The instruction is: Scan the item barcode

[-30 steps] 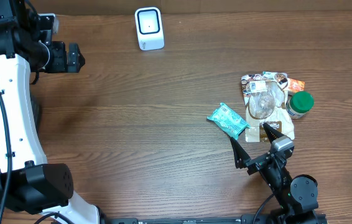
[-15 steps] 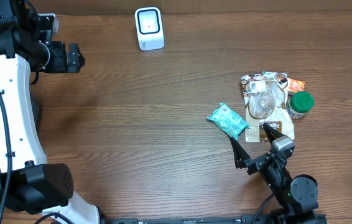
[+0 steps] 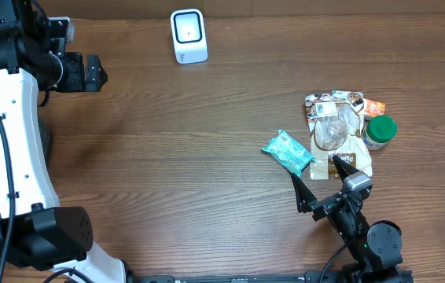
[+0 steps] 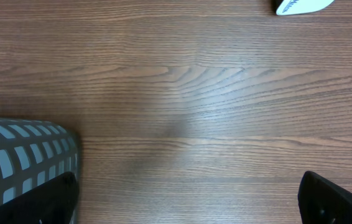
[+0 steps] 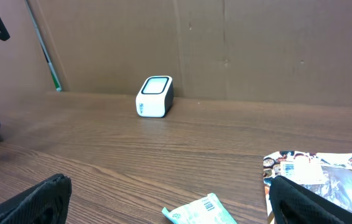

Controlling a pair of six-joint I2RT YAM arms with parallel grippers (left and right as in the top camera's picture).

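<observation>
**Nothing lifted yet: the scan has not begun**

The right end effector (image 3: 313, 167) hovers with jaws wide apart and empty, just short of the teal packet (image 3: 288, 151). This is probably the item, and it lies flat on the bench (image 3: 207, 157), barcode up. Beside it sit a pile of pouches (image 3: 336, 130) and a green-lidded jar (image 3: 379, 131). Well beyond stands the scanner (image 3: 189, 35). The left end effector (image 3: 97, 73), also spread and empty, hangs far off. Grasping, carrying and scanning are all still to do.

Table (image 3: 207, 157): wood, vis. grain, smooth, low sheen.
Scanner (image 3: 189, 35): white plastic, glossy, w/ dark shiny window.
Teal packet (image 3: 288, 151): thin plastic film, glossy, crinkled.
Pouches (image 3: 347, 101): printed film, shiny, wrinkled.
Jar lid (image 3: 380, 127): green plastic, semi-matt.
Left arm shell (image 3: 6, 118): white plastic, smooth.
Basket (image 4: 20, 155): grey plastic grid, matt.
</observation>
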